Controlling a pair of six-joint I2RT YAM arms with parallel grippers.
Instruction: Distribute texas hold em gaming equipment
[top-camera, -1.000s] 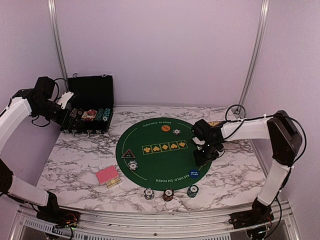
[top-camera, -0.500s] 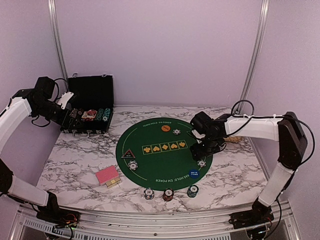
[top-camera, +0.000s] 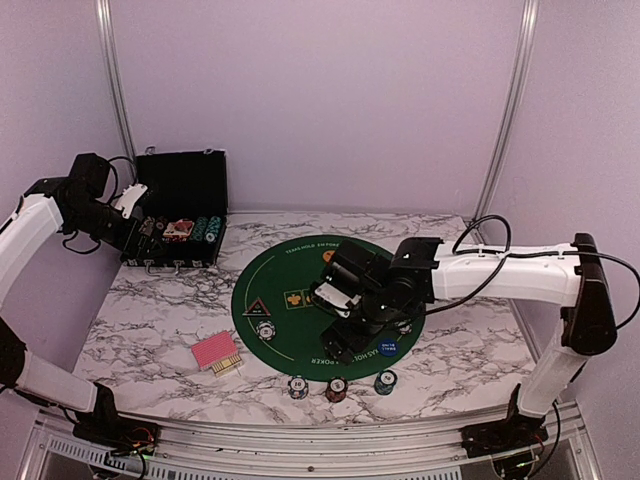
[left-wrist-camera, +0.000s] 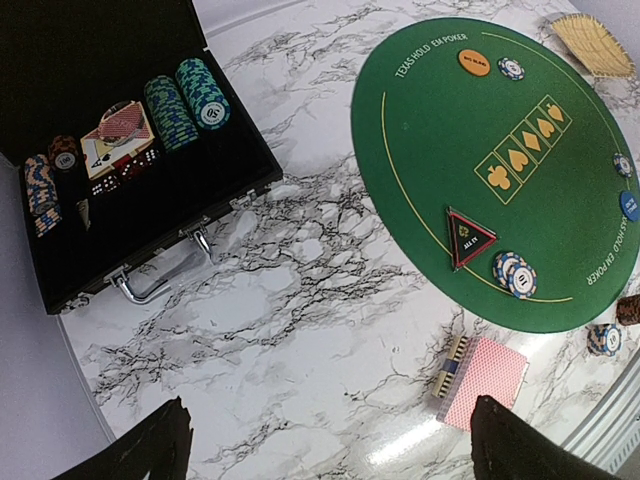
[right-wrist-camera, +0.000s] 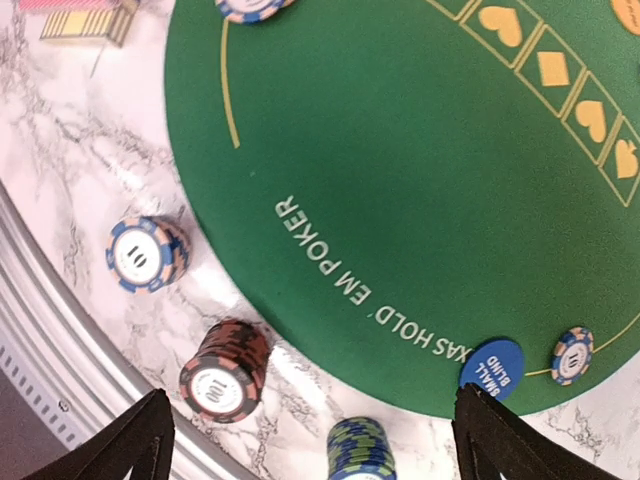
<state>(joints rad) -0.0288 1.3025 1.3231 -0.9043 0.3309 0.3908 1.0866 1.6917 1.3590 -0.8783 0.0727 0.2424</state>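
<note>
My right gripper (top-camera: 343, 308) hangs open and empty over the near edge of the green mat (top-camera: 290, 270). Its wrist view looks down on three chip stacks off the mat's near edge: white-blue (right-wrist-camera: 145, 255), red (right-wrist-camera: 225, 370) and teal (right-wrist-camera: 360, 450). The blue button (right-wrist-camera: 491, 364) and a single chip (right-wrist-camera: 572, 355) lie at the mat's right rim. Farther left are the black triangular button (left-wrist-camera: 468, 237), a small chip pile (left-wrist-camera: 513, 273) and the red-backed cards (left-wrist-camera: 484, 380). My left gripper (top-camera: 140, 225) stands open and empty by the black case (left-wrist-camera: 120, 150).
The open case at the back left holds rows of chips and cards. An orange button (left-wrist-camera: 474, 62) and a chip (left-wrist-camera: 511, 68) sit on the mat's far side. A tan woven tray (left-wrist-camera: 592, 42) lies at the back right. A metal rail runs along the near table edge.
My right gripper opened, left a single chip on the mat's right rim by the blue button, and swung left over the mat's near edge. The left arm stayed still.
</note>
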